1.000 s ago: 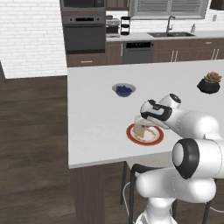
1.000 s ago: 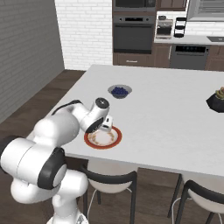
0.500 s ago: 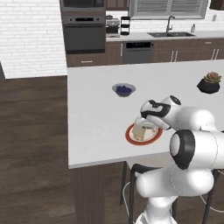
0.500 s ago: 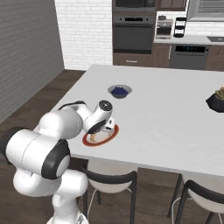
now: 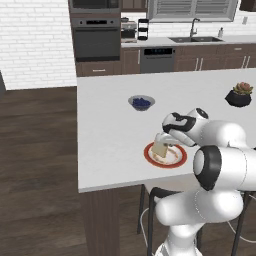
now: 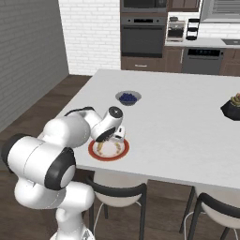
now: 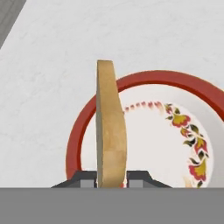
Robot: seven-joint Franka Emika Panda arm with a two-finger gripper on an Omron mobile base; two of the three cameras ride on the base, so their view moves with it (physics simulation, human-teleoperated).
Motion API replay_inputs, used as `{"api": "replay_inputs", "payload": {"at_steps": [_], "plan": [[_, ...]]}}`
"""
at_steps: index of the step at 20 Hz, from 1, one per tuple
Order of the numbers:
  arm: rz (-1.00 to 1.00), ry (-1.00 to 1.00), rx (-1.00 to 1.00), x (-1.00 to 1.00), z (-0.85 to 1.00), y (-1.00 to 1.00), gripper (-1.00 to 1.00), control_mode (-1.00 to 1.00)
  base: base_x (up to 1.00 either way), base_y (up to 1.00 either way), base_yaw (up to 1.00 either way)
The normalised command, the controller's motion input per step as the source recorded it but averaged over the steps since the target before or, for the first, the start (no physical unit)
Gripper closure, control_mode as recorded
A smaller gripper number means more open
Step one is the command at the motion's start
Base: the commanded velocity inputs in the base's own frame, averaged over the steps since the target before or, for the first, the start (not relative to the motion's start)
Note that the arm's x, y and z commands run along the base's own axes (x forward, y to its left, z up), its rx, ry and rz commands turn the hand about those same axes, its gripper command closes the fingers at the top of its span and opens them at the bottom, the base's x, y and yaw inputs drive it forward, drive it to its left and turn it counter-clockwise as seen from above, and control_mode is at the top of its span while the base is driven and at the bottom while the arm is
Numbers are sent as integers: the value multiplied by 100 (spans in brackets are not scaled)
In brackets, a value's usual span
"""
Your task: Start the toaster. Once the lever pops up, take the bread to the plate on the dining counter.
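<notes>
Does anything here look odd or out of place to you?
Only the bread: it stands on edge between the jaws over the red-rimmed plate instead of lying flat. The berry bowl and potted plant sit upright, nothing spilled.

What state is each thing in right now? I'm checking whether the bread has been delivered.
bread: on edge between the fingertips, over the plate.
plate: flat on the dining counter, under the bread.
gripper: shut on the bread.
bowl of berries: upright, apart from the plate.
potted plant: upright.
</notes>
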Motion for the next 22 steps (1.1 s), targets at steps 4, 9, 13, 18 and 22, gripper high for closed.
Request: {"api": "replay_inputs", "payload": {"at_steps": [4,9,13,18,22], "plan": [[0,0,0,0,0,0,-100,-100,0,0,0],[-1,0,0,0,0,-1,-100,-100,0,0,0],[-4,0,0,0,3,-15,-100,-100,0,0,0],[-6,8,-13,0,-2,-33,-100,-100,0,0,0],[-4,18,-38,1,0,-9,-100,-100,0,0,0]]}}
